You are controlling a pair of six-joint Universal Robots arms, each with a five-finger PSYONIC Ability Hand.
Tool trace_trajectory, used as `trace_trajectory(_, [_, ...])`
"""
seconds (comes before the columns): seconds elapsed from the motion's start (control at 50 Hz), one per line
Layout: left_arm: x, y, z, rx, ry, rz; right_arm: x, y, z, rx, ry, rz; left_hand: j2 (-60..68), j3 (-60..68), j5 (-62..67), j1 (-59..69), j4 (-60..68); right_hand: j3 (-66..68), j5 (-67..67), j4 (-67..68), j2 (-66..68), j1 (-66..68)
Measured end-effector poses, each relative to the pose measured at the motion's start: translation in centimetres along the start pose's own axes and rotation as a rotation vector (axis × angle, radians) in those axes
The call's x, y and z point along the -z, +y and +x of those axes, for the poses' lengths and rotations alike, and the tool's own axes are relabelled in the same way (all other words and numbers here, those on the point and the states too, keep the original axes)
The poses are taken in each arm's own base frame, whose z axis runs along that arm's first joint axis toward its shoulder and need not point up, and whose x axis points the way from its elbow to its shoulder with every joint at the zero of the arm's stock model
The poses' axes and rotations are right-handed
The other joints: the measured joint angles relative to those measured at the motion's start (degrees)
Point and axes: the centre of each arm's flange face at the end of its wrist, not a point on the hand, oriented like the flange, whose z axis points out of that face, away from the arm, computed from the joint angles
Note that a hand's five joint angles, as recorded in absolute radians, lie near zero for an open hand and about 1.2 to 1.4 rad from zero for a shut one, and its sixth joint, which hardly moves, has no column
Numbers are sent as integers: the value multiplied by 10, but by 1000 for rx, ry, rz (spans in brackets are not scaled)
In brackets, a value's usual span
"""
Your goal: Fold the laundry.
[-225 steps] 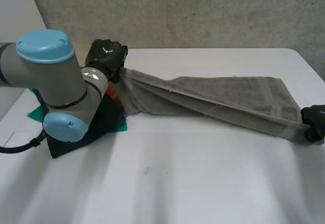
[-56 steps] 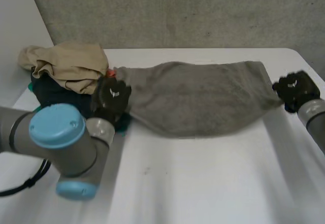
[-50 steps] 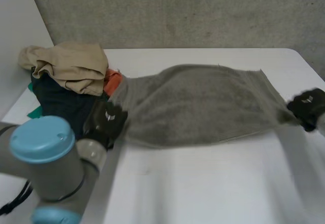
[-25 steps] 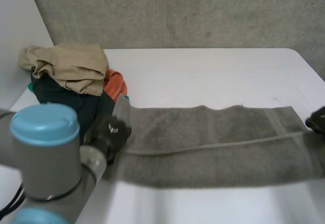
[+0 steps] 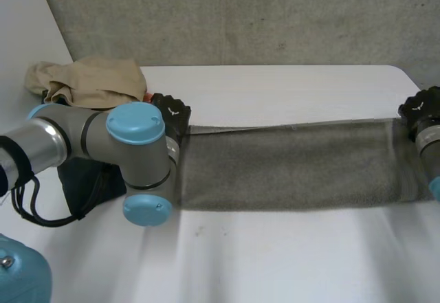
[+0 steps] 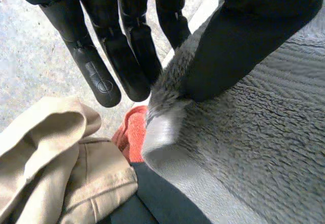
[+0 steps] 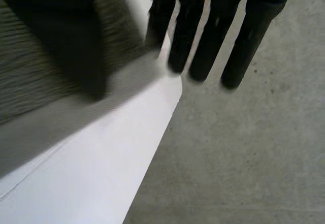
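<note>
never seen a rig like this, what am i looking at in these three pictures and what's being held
This is a robot at a white table. Its left arm and right arm each end in a black robot hand. The wide picture looks down from a camera between the arms. The other two come from cameras on each wrist, looking along that hand's palm. A grey towel lies spread across the table. The left robot hand pinches one far corner between thumb and fingers, and the right robot hand pinches the other. Next to the left robot hand is a laundry pile: a tan garment, something orange and a dark garment.
</note>
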Motion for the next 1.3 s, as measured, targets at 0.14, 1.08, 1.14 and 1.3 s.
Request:
trace_trajectory(0.14, [2, -10, 2, -8, 6, 34, 5, -4, -5, -36, 16, -23, -406, -413, -408, -402, -419, -235, -236, -237, -222, -201])
trace_trajectory(1.08, [99, -28, -26, 94, 81, 44, 50, 113, 53, -360, -142, -258, -410, -417, -409, -402, -423, 325, 290, 326, 328, 300])
trace_trajectory(1.14, [103, -30, -29, 95, 78, 49, 49, 118, 73, -286, -42, -279, -410, -417, -409, -402, -423, 325, 290, 326, 328, 300])
trace_trajectory(1.3, [111, -29, -33, 96, 76, 46, 50, 88, 87, -111, 39, -228, -410, -417, -409, -402, -423, 325, 296, 328, 328, 300])
